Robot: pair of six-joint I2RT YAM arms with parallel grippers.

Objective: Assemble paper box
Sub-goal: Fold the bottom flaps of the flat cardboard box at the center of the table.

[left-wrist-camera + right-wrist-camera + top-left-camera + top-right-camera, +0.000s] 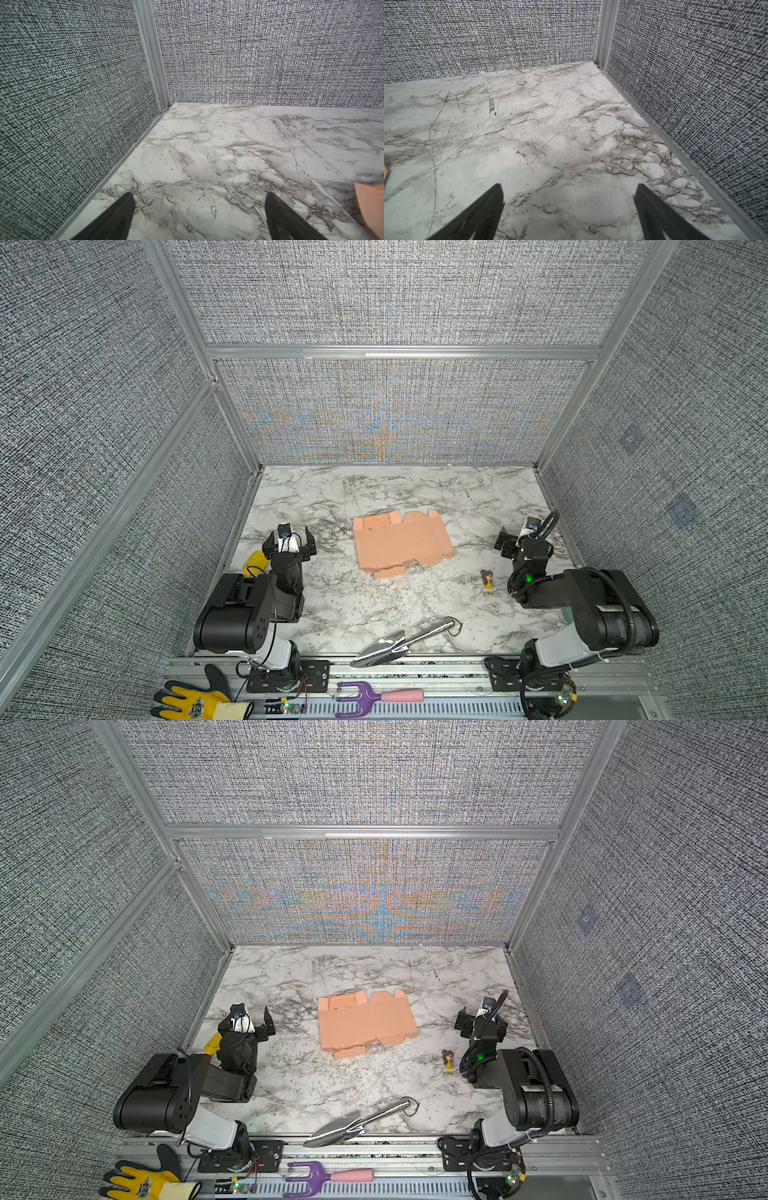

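The paper box (401,543) (365,1025) lies as a flat salmon-pink cardboard sheet with creases, tabs and scalloped flaps in the middle of the marble table (374,605). My left gripper (290,532) (247,1016) hovers low to its left, open, with only marble between its fingers in the left wrist view (199,194). One corner of the paper box (369,207) shows at that view's edge. My right gripper (521,533) (480,1013) stands to the sheet's right, open and empty (569,185). Neither gripper touches the cardboard.
A yellow object (255,562) lies behind the left arm. A small figurine (487,580) stands near the right arm. A metal trowel (399,643) rests at the front edge. A purple hand rake (374,697) and a yellow glove (191,701) lie on the front rail. Fabric walls enclose three sides.
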